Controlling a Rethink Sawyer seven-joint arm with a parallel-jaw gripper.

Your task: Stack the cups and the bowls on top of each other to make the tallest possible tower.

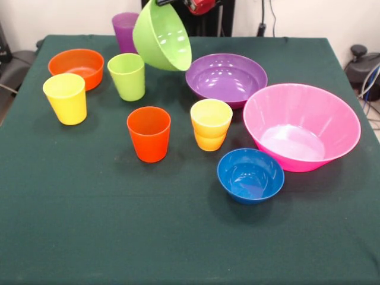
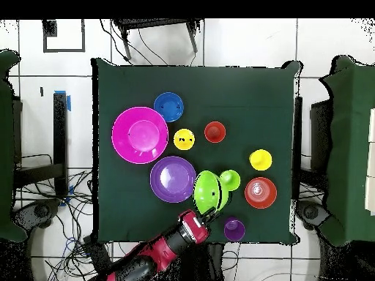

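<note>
Gripper [image 2: 210,213] pinches the tilted lime green bowl [image 1: 161,35] by its rim in the air beside the purple bowl [image 1: 226,78]; it could slip

Worktop [image 1: 89,237]: square, covered in a dark green cloth.
Pink bowl [image 1: 301,126]: the largest, resting at the right side in the front view.
Purple bowl [image 1: 226,79]: just beside the pink bowl, further back.
Blue bowl [image 1: 250,175]: small, nearest the front edge, close to the pink bowl.
Orange bowl [image 1: 76,67]: back left.
Yellow cup [image 1: 65,98]: upright, just in front of the orange bowl.
Lime green cup [image 1: 127,76]: upright, right of the orange bowl.
Purple cup [image 1: 123,31]: near the far edge.
Orange-red cup [image 1: 149,133]: upright, near the middle.
Yellow-orange cup [image 1: 211,124]: upright, between the orange-red cup and the pink bowl.
</note>
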